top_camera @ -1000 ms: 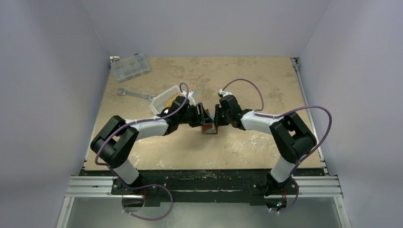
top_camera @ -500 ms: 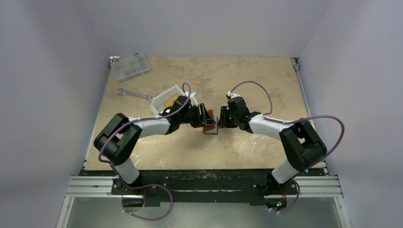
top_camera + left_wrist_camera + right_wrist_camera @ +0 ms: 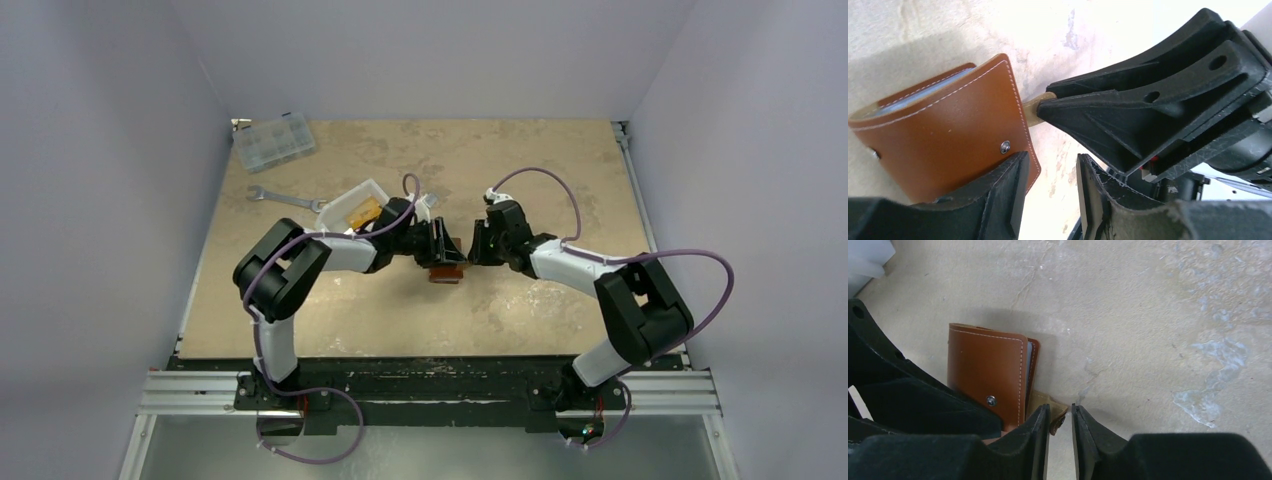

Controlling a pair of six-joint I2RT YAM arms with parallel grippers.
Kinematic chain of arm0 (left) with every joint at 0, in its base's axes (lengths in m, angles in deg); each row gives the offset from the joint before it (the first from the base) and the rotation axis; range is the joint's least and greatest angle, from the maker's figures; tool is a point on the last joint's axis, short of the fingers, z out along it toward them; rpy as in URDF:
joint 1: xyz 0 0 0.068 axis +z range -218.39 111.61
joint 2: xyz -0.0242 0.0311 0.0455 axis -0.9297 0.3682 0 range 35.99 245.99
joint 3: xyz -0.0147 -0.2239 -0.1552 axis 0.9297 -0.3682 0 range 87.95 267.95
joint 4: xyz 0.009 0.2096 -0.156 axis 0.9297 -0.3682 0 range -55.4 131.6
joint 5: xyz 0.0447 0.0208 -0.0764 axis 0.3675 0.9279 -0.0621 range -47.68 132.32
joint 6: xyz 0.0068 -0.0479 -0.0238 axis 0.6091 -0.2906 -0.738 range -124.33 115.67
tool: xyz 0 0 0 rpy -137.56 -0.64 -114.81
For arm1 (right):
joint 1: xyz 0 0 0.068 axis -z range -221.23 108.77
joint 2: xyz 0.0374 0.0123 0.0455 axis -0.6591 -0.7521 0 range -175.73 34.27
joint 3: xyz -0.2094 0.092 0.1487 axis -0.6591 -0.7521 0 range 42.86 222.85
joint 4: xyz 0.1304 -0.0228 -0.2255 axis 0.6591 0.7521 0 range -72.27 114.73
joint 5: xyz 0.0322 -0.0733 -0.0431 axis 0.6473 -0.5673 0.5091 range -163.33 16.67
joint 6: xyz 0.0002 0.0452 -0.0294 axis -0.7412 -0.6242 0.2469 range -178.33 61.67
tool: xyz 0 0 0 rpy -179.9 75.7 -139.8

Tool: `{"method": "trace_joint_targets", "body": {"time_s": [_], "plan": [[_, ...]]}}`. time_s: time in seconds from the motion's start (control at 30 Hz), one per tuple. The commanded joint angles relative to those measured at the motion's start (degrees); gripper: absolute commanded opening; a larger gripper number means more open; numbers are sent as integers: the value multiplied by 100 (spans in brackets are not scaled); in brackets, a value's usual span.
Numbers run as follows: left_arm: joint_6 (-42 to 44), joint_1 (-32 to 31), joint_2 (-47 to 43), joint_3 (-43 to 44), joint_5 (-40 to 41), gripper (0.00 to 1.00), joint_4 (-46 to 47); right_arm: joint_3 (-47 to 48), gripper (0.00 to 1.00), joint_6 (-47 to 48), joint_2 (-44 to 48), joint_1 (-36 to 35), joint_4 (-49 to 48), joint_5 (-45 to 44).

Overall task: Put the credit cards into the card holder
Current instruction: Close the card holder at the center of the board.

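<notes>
The brown leather card holder (image 3: 446,271) lies folded shut on the table between my two grippers, its snap stud (image 3: 1005,146) facing up. A pale blue-grey edge (image 3: 1027,356) shows between its covers. My left gripper (image 3: 1052,172) is open, and the holder's corner sits against one of its fingers (image 3: 1003,195). My right gripper (image 3: 1061,412) is open by a narrow gap, and the holder's tan strap tab (image 3: 1053,407) pokes in at its tips. An orange-yellow credit card (image 3: 364,211) lies in the white tray (image 3: 345,200).
A silver wrench (image 3: 285,199) lies left of the tray. A clear compartmented box (image 3: 272,141) stands at the far left corner. In the left wrist view the right gripper's black fingers (image 3: 1148,105) fill the upper right, close to mine.
The right gripper has drawn back slightly to the right, still at the card holder's strap tab. The left arm's elbow has swung inward and its gripper has shifted slightly right.
</notes>
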Motion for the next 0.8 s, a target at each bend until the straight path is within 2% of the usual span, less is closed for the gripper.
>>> {"method": "trace_joint_targets", "body": {"time_s": [0.0,0.1,0.27,0.4,0.47,0.67,0.77], "plan": [[-456,-28,320,-18,-529,43,889,-71,29,149,213,161,-39,-83],[-619,-26,318,-180,-618,41,1044,-101,29,182,243,249,-60,36],[-171,149,-30,69,-674,41,283,-107,29,184,245,311,-126,294],[221,435,-247,475,-743,42,-492,-92,41,215,268,351,-160,424],[403,579,-277,653,-744,42,-780,-57,43,241,229,364,-168,463],[398,714,44,852,-957,41,-617,-3,33,188,202,401,-195,678],[274,676,286,912,-1077,39,-409,6,23,167,218,427,-187,720]]}}
